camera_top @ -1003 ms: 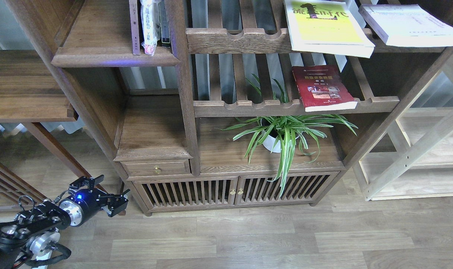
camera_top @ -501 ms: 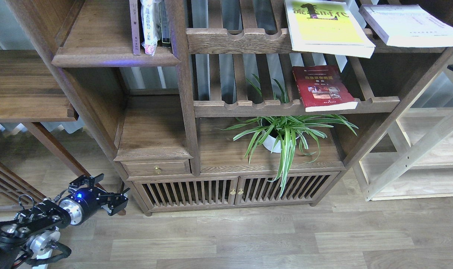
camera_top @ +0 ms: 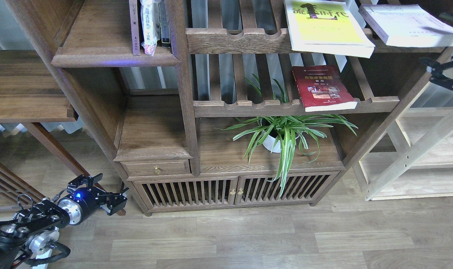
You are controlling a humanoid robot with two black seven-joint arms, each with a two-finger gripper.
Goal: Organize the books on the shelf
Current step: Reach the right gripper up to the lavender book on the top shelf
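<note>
The pale lavender-white book [camera_top: 409,24] lies flat at the top right on the upper slatted rack. The yellow-green book [camera_top: 325,26] lies flat to its left. The red book [camera_top: 323,87] lies flat on the lower slatted rack. The solid dark-brown shelf [camera_top: 114,56] is at the upper left, with a few upright books [camera_top: 148,26] at its right end. My left gripper [camera_top: 112,185] is open and empty, low near the floor at the bottom left. My right gripper [camera_top: 441,44] comes in at the right edge, open and empty, just right of the pale book.
A potted spider plant [camera_top: 282,134] stands on the cabinet top below the red book. A pale light-wood unit [camera_top: 416,157] stands at the right. A small drawer [camera_top: 157,169] and slatted cabinet doors [camera_top: 233,192] are at the bottom. A dark-wood table [camera_top: 24,89] is at the left.
My right gripper has come into view from the right edge and moved level to the left toward the pale book. My left gripper has barely shifted.
</note>
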